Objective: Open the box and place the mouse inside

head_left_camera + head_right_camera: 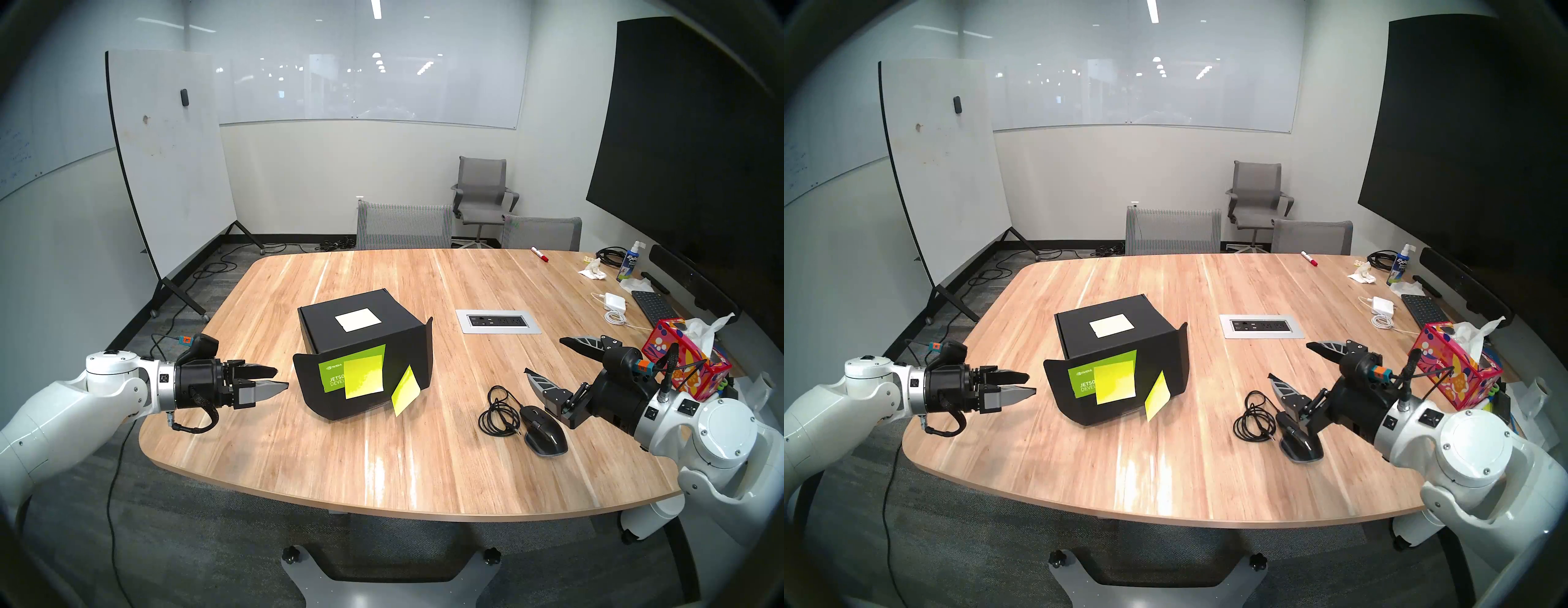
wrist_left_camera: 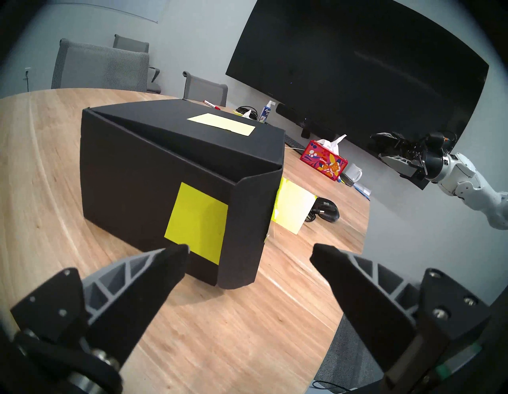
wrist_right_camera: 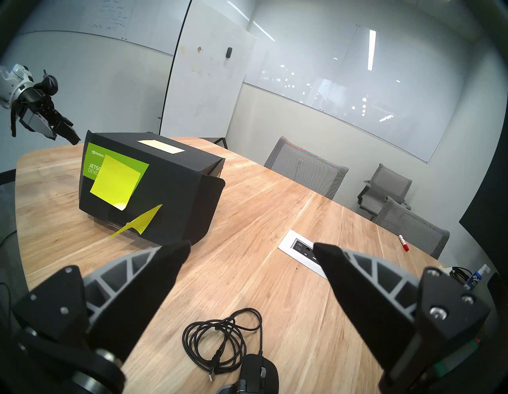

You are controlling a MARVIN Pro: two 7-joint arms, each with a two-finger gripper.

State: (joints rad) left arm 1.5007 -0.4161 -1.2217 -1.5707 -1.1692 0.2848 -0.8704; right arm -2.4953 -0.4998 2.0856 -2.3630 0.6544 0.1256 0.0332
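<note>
Box: big black cardboard box [image 1: 360, 335] with a green label [image 1: 335, 373] on its front flap, sitting mid-frame on the light wood-grain table [image 1: 403, 467] in the head views. The lid looks down, with the front flap standing a little off the body.
Sticky notes: one yellow square sticky note [image 1: 364, 377] is stuck over the label, a second yellow sticky note [image 1: 405, 395] dangles off the flap's lower right, and a pale note [image 1: 357, 319] lies on top.
Mouse: black sculpted wired mouse [image 1: 545, 429] at lower right on the table, well apart from the box, with its thin black cable [image 1: 498, 409] coiled just to its left.
Left gripper: the left gripper [image 1: 278, 379] is at the left of the frame, fingers parted and holding nothing, tips just short of the flap's left edge.
Right gripper: the right gripper [image 1: 545, 356] is spread wide and empty, hanging above the mouse without touching it.
Background stuff: a red floral tissue box [image 1: 687, 361] sits at the far right edge.
</note>
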